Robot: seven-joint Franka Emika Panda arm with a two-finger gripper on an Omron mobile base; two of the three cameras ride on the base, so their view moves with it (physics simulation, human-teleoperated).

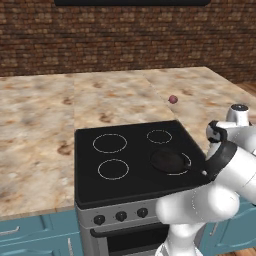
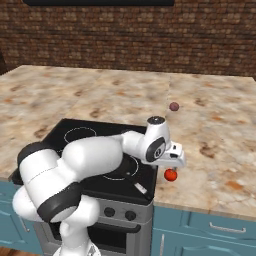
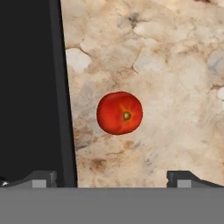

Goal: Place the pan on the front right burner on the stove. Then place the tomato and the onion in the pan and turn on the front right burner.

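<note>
Tomato lay on the desk just right of the stove; the tool hung above it, jaws wide apart, gripping nothing. Pan sat on the stove.

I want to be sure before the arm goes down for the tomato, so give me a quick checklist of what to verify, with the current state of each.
1. Pan on the largest ring of the stove: ok, it sits over that ring.
2. Gripper open: ok, the fingertips stand wide apart in the hand view.
3. Gripper empty: ok, nothing between the tips.
4. Tomato lined up: ok, it lies on the counter roughly midway between the tips, beside the stove edge.
5. Gripper low enough to close: not ok, it hangs above the tomato.
6. Onion out of the way: ok, it lies farther back on the counter.
</note>
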